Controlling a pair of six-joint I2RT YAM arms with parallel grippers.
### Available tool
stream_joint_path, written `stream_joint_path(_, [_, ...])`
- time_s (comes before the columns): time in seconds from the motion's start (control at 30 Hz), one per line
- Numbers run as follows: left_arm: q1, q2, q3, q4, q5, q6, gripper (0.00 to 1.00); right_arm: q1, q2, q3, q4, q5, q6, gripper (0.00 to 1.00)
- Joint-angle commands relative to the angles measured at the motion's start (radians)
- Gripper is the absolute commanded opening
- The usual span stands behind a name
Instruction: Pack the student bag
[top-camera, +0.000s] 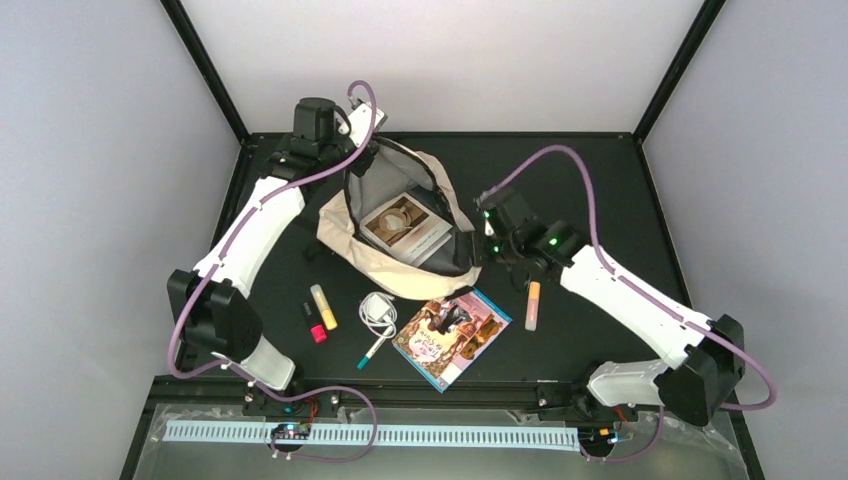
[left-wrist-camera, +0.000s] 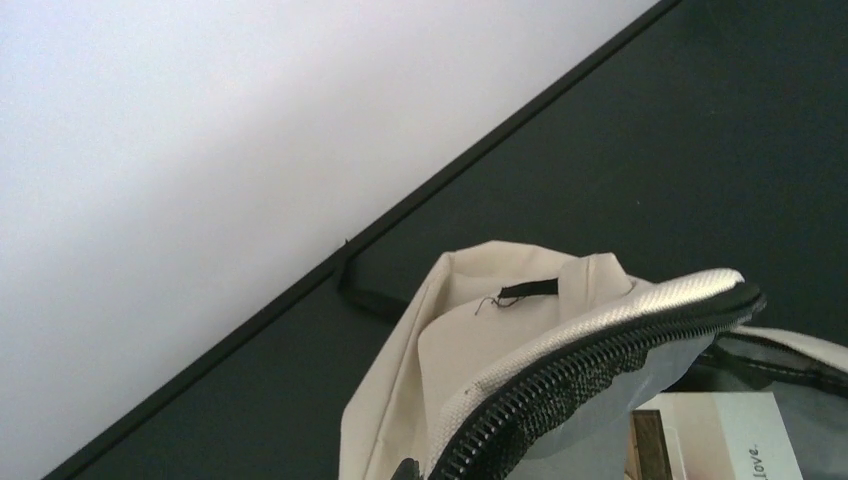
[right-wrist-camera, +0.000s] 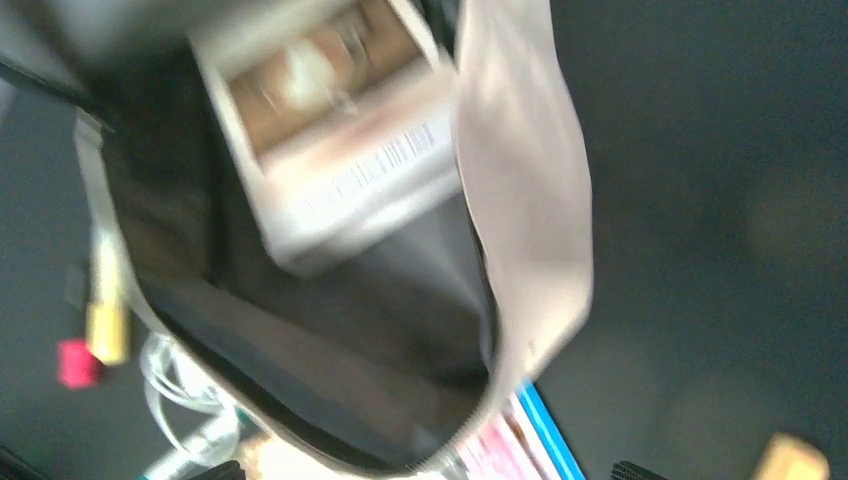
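The student bag (top-camera: 350, 235) is cream fabric and lies open mid-table, with a white book (top-camera: 405, 228) inside it. My left gripper (top-camera: 357, 160) is at the bag's far rim and holds it raised. In the left wrist view the zipper rim (left-wrist-camera: 600, 345) runs right up to my one visible fingertip (left-wrist-camera: 405, 470). My right gripper (top-camera: 480, 250) is at the bag's right edge, jaws wide apart. Its blurred wrist view looks into the bag's mouth (right-wrist-camera: 330, 330), with the near rim between its fingertips (right-wrist-camera: 640, 470).
In front of the bag lie a yellow highlighter (top-camera: 323, 306), a small red and black piece (top-camera: 314, 326), a coiled white cable (top-camera: 378, 312), a teal pen (top-camera: 375, 348), a colourful blue-edged book (top-camera: 452, 337) and a peach marker (top-camera: 532, 305).
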Motion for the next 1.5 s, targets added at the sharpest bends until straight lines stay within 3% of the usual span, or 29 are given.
stream_joint_path(0.0, [0.009, -0.045, -0.040, 0.049, 0.016, 0.020, 0.02, -0.029, -0.001, -0.161, -0.100, -0.113, 0.070, 0.94])
stream_joint_path(0.13, [0.009, -0.063, -0.084, 0.026, 0.024, 0.028, 0.02, -0.079, -0.012, -0.329, 0.094, -0.297, 0.139, 0.81])
stream_joint_path(0.27, [0.009, -0.077, -0.121, 0.016, 0.019, 0.027, 0.02, -0.125, 0.041, -0.398, 0.170, -0.347, 0.134, 0.68])
stream_joint_path(0.47, [0.009, -0.088, -0.170, 0.008, 0.057, 0.024, 0.02, -0.209, 0.103, -0.520, 0.292, -0.461, 0.116, 0.59])
stream_joint_path(0.6, [0.009, -0.075, -0.177, -0.006, 0.055, 0.028, 0.05, -0.213, 0.141, -0.547, 0.325, -0.455, 0.110, 0.56])
stream_joint_path(0.7, [0.009, -0.069, -0.168, -0.035, 0.078, 0.033, 0.19, -0.212, 0.166, -0.550, 0.329, -0.437, 0.099, 0.55])
stream_joint_path(0.87, [0.004, -0.112, -0.168, -0.070, 0.137, 0.074, 0.61, -0.213, 0.189, -0.558, 0.325, -0.418, 0.082, 0.54])
stream_joint_path(1.07, [-0.015, -0.271, -0.186, -0.106, 0.258, 0.149, 0.87, -0.214, 0.190, -0.566, 0.333, -0.422, 0.073, 0.54])
stream_joint_path(1.23, [-0.064, -0.284, -0.102, -0.343, 0.347, 0.212, 0.98, -0.214, 0.200, -0.559, 0.337, -0.427, 0.066, 0.54])
stream_joint_path(1.47, [-0.287, -0.341, -0.172, -0.691, 0.409, 0.454, 0.90, -0.214, 0.211, -0.563, 0.346, -0.426, 0.061, 0.54])
